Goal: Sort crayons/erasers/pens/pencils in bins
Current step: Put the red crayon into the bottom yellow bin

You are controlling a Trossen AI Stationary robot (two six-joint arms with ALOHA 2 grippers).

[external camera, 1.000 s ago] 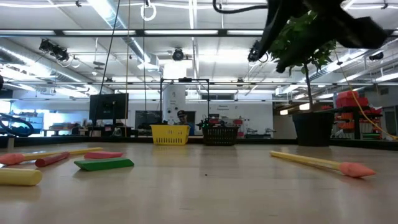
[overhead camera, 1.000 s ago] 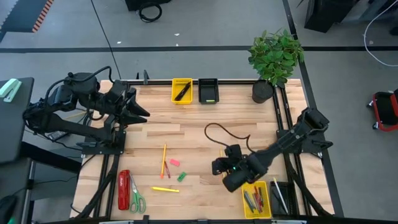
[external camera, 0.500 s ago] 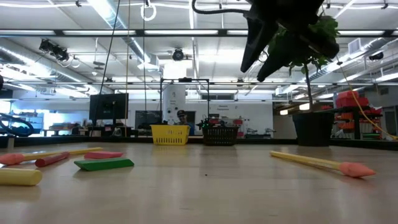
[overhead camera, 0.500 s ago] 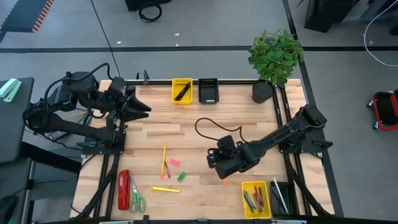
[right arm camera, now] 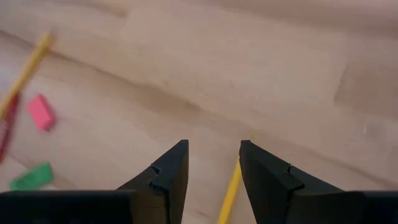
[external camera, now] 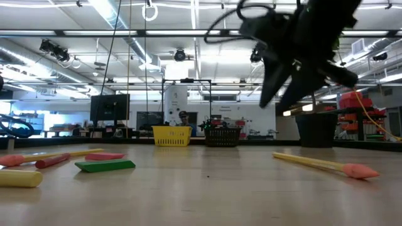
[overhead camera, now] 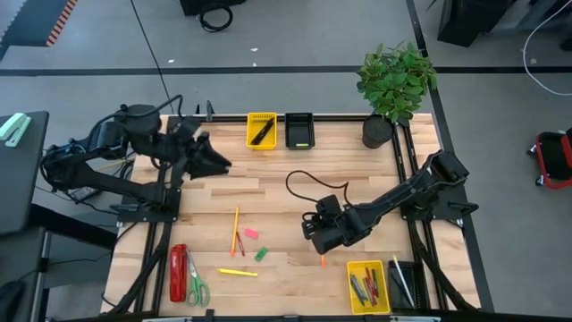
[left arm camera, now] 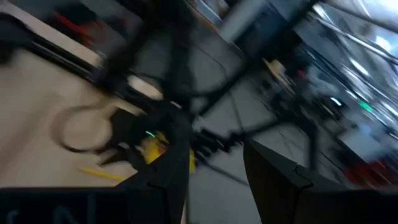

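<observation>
A yellow pencil (right arm camera: 231,194) lies on the table (overhead camera: 268,192), its long axis running away from the right gripper (right arm camera: 212,167), just below it. That gripper hovers with fingers spread, holding nothing. Bare wood surrounds it; the pink eraser (right arm camera: 41,112) and green eraser (right arm camera: 31,177) lie well apart. The left gripper (overhead camera: 217,162), fingers parted and empty, hangs over the table's far-left part.

Right gripper (overhead camera: 312,234) hangs low over the surface on a stretched-out arm, jaws parted with nothing between them. Left gripper (overhead camera: 221,163) is held up off the surface, arm bent, jaws apart and empty too.
</observation>
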